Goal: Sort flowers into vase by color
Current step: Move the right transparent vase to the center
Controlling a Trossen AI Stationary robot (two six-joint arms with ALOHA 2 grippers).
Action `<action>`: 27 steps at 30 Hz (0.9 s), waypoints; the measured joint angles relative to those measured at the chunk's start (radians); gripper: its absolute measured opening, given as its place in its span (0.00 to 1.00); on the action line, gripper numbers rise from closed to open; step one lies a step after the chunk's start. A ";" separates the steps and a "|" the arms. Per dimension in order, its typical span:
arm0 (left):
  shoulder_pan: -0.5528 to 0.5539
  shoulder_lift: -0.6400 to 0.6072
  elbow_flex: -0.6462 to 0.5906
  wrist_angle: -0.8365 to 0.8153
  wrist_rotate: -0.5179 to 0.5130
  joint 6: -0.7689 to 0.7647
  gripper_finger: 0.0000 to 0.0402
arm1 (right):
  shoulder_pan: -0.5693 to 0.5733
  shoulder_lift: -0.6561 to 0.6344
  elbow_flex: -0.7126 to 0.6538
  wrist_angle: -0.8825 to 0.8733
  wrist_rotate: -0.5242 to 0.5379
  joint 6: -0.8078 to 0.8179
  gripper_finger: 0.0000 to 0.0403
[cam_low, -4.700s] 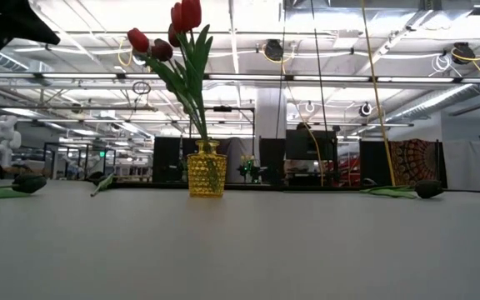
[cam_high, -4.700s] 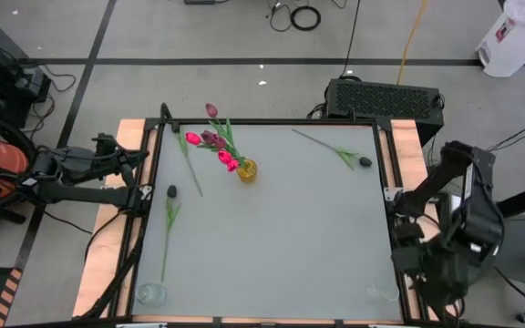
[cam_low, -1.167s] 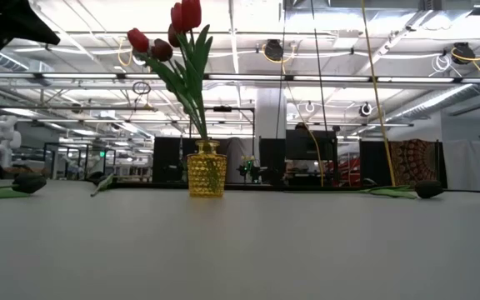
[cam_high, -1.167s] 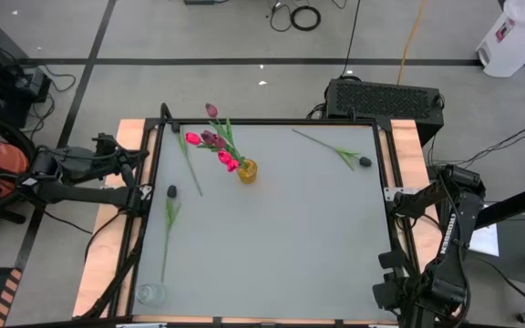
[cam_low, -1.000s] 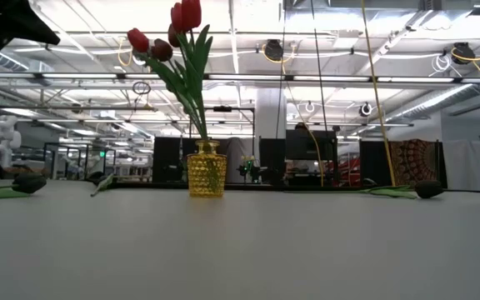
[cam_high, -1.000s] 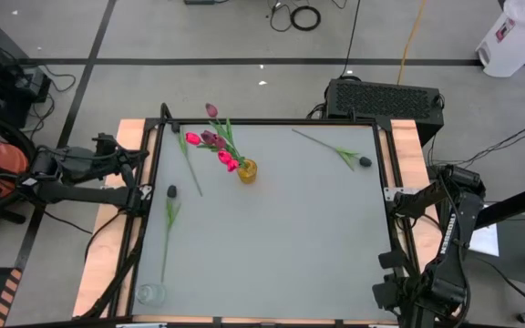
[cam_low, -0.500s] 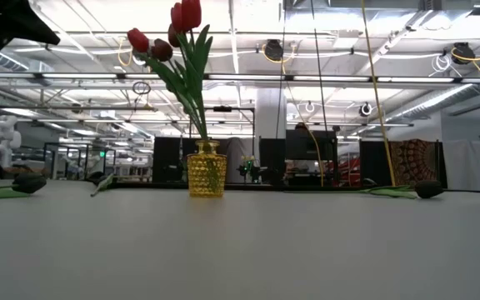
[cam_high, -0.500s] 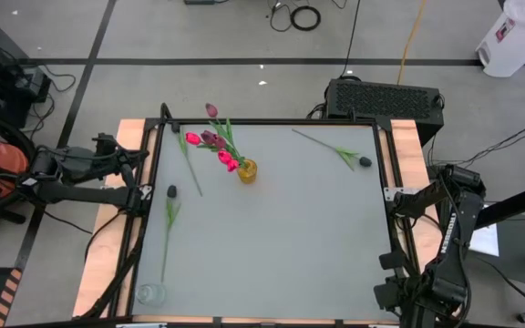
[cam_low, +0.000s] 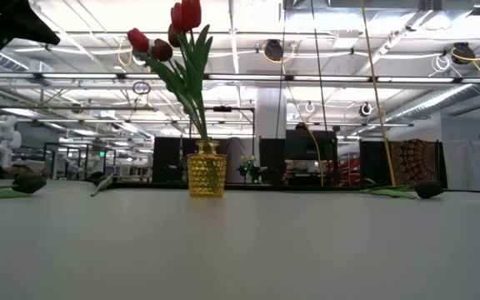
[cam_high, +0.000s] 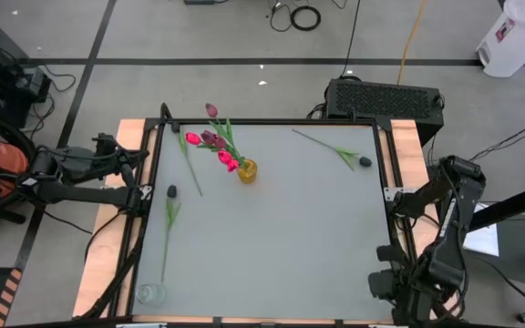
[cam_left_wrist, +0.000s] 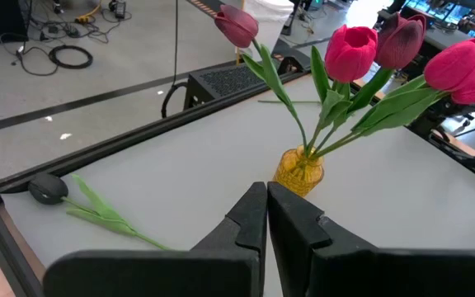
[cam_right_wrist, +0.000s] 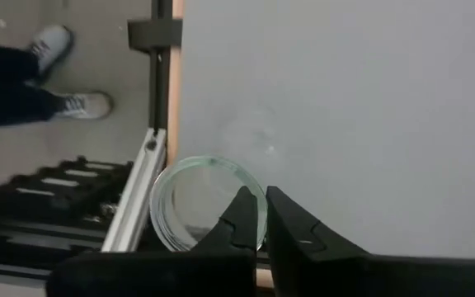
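Grey tabletop (cam_high: 272, 228) lay under both arms: at its left edge the left gripper (cam_left_wrist: 265, 216) waited with fingers pressed together, empty, facing the yellow vase (cam_high: 246, 170) of pink and red tulips (cam_high: 210, 141). Loose flowers (cam_high: 170, 211) lay left and far right; light, floppy and slippery, they looked best pinched mid-stem. Over a clear glass vase (cam_right_wrist: 206, 200) at the near right corner, the right gripper (cam_right_wrist: 264, 216) was closed on its thin rim, holding it.

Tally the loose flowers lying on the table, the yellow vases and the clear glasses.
Loose flowers: 3
Yellow vase: 1
Clear glasses: 2
Total: 6
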 joint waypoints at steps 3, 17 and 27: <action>0.000 0.000 0.000 0.000 0.000 0.000 0.05 | -0.036 -0.029 0.000 0.013 0.001 0.002 0.00; 0.000 0.000 0.000 0.000 0.000 0.000 0.05 | -0.306 -0.080 0.000 0.122 0.003 -0.067 0.00; 0.000 0.000 0.000 0.000 0.000 0.000 0.05 | -0.547 -0.079 0.000 0.133 0.000 -0.107 0.00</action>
